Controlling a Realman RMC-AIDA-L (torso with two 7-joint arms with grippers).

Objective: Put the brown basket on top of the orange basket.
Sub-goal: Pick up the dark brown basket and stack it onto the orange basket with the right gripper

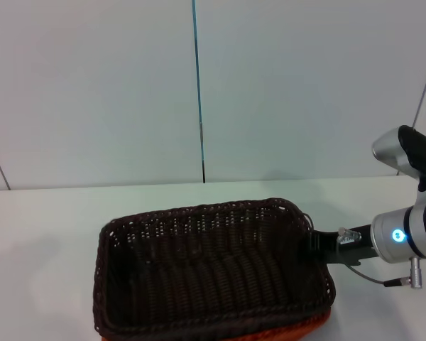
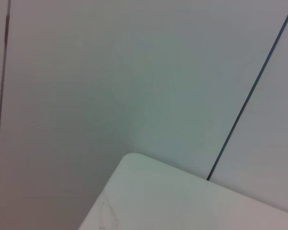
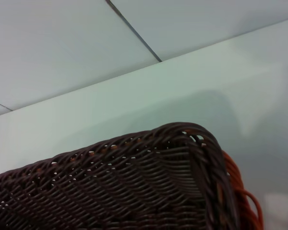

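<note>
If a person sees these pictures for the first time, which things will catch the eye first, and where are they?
First is the brown basket, large and dark, low in the middle of the head view on the white table. It sits on the orange basket, of which only a bright strip shows under its near right edge. The right gripper is at the brown basket's right rim, its arm reaching in from the right with a glowing blue light.

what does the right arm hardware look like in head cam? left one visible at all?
Right arm: silver cylindrical links with black bands and a black cover on top, a glowing blue ring light on the wrist. A thin grey cable loops below it to a metal plug. The right gripper is black with a small clear connector. The left arm appears in no view.
</note>
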